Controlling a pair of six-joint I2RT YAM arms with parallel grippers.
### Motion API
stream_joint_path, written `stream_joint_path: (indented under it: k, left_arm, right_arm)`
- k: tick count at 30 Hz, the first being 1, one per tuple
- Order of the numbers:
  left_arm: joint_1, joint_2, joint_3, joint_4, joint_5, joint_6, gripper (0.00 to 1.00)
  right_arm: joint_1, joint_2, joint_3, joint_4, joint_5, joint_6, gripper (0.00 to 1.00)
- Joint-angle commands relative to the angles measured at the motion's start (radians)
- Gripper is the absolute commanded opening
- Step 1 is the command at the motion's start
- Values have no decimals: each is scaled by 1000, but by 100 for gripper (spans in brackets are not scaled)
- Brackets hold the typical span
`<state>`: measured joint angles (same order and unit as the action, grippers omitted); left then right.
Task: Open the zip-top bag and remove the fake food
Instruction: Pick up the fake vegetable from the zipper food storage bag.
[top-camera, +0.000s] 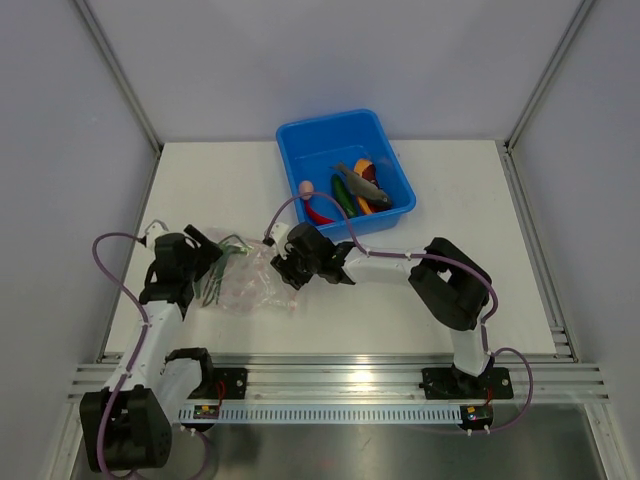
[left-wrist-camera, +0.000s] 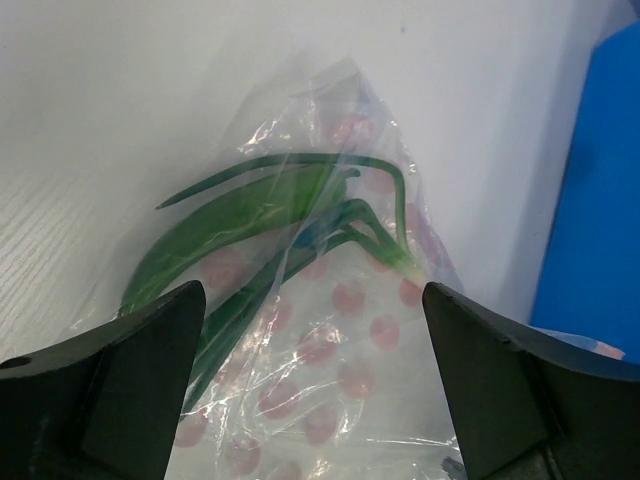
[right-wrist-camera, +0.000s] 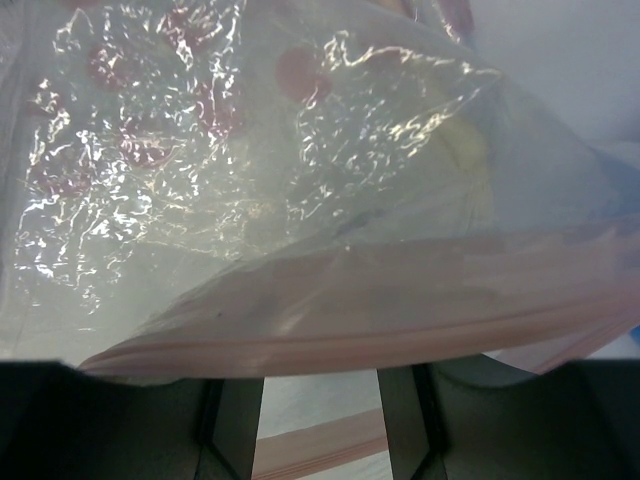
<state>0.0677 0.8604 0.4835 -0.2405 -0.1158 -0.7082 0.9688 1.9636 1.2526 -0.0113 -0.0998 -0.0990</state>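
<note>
On the white table (top-camera: 480, 300) the zip-top bag (top-camera: 240, 290) lies crosswise between the arms. The left end effector (left-wrist-camera: 312, 310), spread wide, faces the green onion (left-wrist-camera: 300, 250) inside. The right end effector (top-camera: 288, 268) sits at the bag's mouth; I cannot tell whether it is pinching.

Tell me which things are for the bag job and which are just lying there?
For the job:
- clear crinkly zip-top bag with pink dots
- green plastic onion inside it
- small plastic toy foods, already out

Just lying about:
- blue plastic tub
- white table
</note>
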Motion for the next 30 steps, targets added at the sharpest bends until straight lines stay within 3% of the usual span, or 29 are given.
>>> stream_joint_path:
  k: [1, 12, 18, 25, 29, 30]
  left_arm:
    - [4, 54, 35, 38, -48, -22, 94]
    - [9, 295, 145, 56, -206, -83, 93]
    - [11, 354, 132, 188, -170, -96, 93]
    - [9, 465, 191, 223, -137, -11, 89]
    - [7, 517, 199, 236, -98, -13, 72]
    - [7, 528, 198, 236, -84, -17, 54]
  right_arm:
    - [5, -34, 18, 22, -21, -16, 51]
    - [5, -46, 14, 22, -37, -15, 52]
    - [5, -39, 22, 17, -40, -15, 52]
    - [5, -48, 16, 16, -43, -11, 52]
    - [5, -42, 22, 16, -47, -11, 52]
    - [5, -39, 24, 17, -48, -11, 52]
